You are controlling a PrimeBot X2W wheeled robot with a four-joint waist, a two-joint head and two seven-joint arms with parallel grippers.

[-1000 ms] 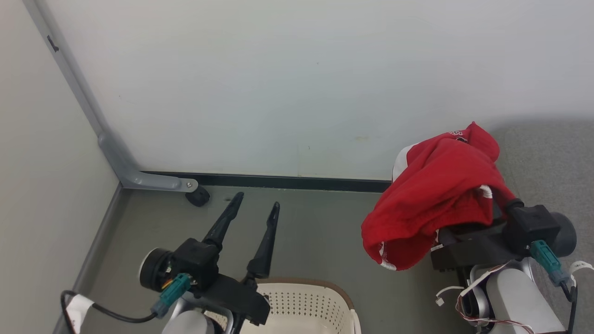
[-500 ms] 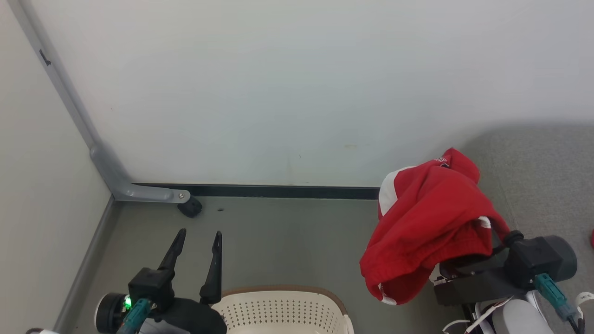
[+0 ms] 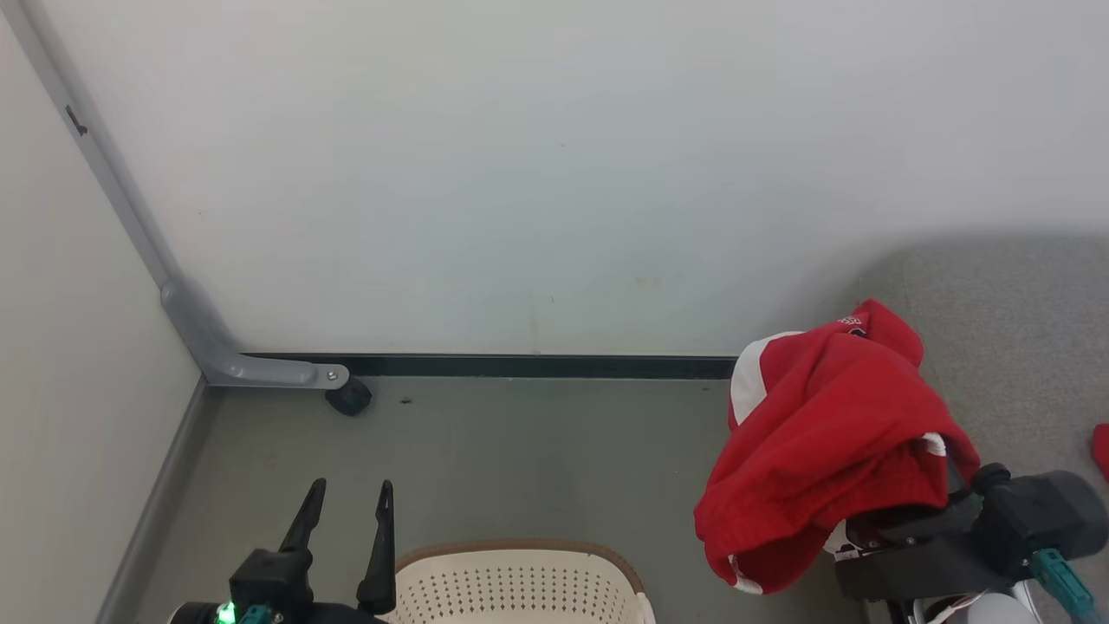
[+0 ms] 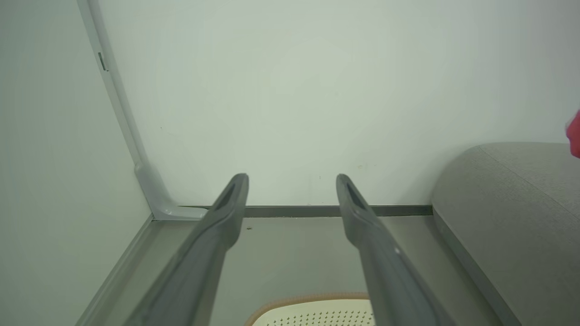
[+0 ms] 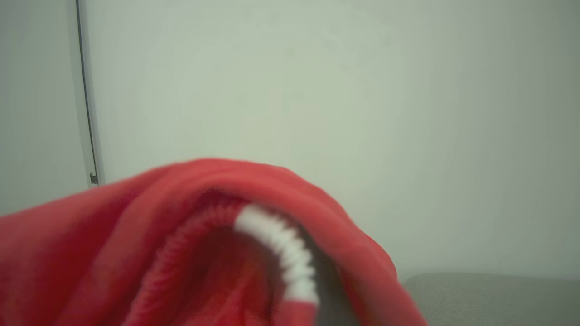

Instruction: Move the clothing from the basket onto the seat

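Right claw (image 3: pixel 901 542) pinches soft red white-panelled garment (image 3: pixel 823 433); carry it fully over grey woven seat cushion (image 3: pixel 1022 347) right of claw before releasing. Left claw (image 3: pixel 351 498) spread, empty.

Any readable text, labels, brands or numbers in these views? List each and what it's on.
White lettering at the top fold of the red garment: too small and creased to read.
No text visible on the basket; nothing else legible.
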